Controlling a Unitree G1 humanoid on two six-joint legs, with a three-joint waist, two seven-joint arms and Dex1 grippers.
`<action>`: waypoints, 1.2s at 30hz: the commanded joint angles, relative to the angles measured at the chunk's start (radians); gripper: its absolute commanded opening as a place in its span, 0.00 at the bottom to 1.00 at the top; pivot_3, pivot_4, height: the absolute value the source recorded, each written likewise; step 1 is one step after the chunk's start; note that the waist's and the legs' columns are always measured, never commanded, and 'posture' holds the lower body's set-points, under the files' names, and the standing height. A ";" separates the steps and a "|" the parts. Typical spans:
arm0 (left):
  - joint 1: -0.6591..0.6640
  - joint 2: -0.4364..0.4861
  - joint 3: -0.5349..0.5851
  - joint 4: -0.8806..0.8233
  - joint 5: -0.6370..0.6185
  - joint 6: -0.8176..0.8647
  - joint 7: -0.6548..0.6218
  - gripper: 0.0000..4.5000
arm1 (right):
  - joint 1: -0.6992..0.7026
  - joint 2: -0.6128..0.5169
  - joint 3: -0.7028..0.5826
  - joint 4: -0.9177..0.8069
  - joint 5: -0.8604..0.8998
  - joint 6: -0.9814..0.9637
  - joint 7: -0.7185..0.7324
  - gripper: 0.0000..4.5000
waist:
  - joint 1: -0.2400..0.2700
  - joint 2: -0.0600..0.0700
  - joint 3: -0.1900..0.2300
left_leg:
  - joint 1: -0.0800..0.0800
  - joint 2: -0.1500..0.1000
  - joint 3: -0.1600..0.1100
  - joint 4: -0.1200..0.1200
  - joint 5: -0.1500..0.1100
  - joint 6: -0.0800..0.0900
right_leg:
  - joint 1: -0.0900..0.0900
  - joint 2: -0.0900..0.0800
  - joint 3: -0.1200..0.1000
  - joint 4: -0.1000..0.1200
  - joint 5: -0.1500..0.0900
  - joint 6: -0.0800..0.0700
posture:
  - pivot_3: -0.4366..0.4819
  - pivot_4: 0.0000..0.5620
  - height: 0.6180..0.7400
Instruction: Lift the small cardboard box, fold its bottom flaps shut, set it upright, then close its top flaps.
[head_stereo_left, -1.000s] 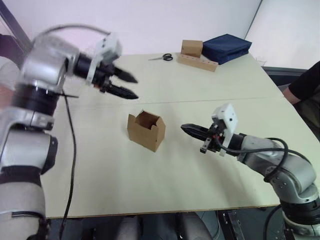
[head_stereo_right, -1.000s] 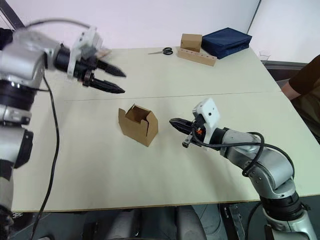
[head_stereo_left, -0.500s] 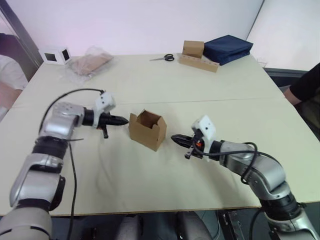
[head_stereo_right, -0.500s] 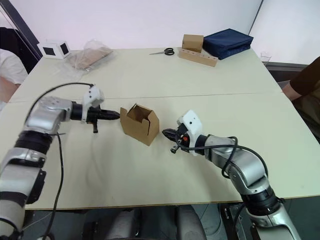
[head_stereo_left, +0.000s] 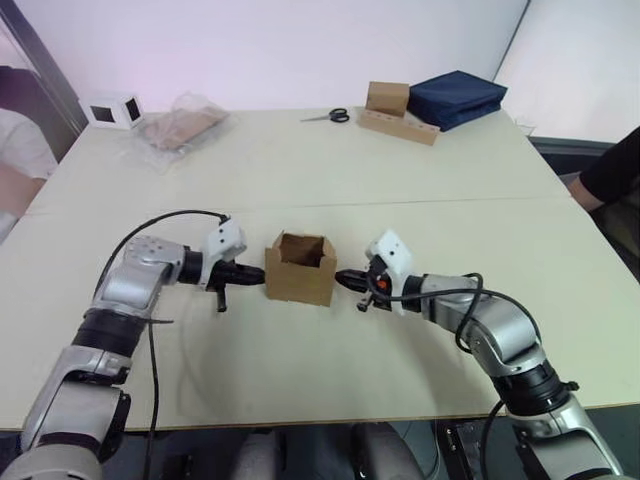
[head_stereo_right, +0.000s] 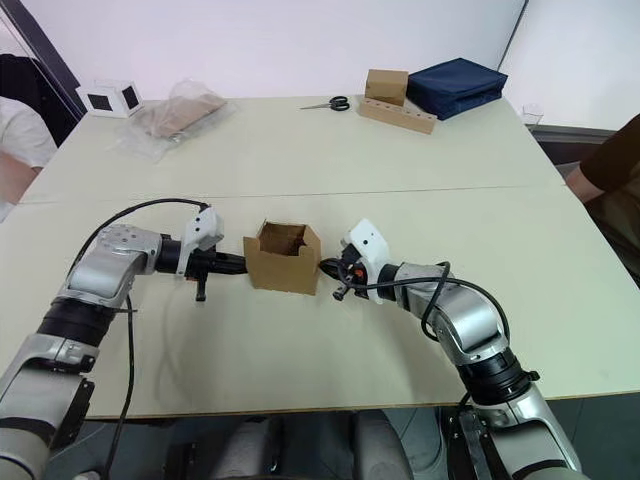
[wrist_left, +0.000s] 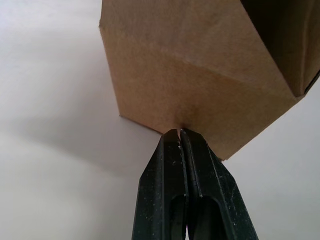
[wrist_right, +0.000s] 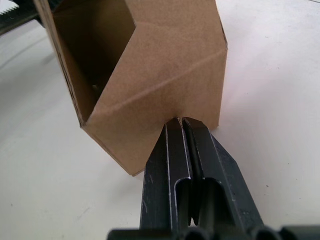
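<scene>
Pale surface, mid-task: the small cardboard box sits open end up between two pincers, which have closed in from either side since a second ago, when the left one hung high and well apart. The left pincer and right pincer, each pressed together, touch opposite walls, squaring the box. Its bottom flaps are hidden underneath.
</scene>
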 joint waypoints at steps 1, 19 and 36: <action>0.017 -0.003 0.005 -0.113 -0.050 0.021 -0.033 0.01 | 0.011 -0.013 0.019 -0.050 0.003 -0.006 0.056 0.00 | 0.001 0.000 0.000 | 0.000 0.000 0.000 0.000 0.000 0.000 | 0.000 0.000 0.000 0.000 0.000 0.000 | 0.48 0.27 1.00; 0.093 0.077 0.002 -0.125 0.022 -0.049 -0.027 0.01 | 0.019 -0.061 0.010 -0.056 -0.086 -0.041 0.094 0.00 | 0.000 0.000 0.000 | 0.000 0.000 0.000 0.000 0.000 0.000 | 0.000 0.000 0.000 0.000 0.000 0.000 | 0.48 0.27 1.00; 0.016 0.068 0.173 -0.267 -0.217 0.174 0.040 0.01 | -0.011 -0.038 -0.168 -0.066 0.023 -0.103 0.161 0.00 | -0.001 0.000 0.000 | 0.000 0.000 0.000 0.000 0.000 0.000 | 0.000 0.000 0.000 0.000 0.000 0.000 | 0.48 0.27 1.00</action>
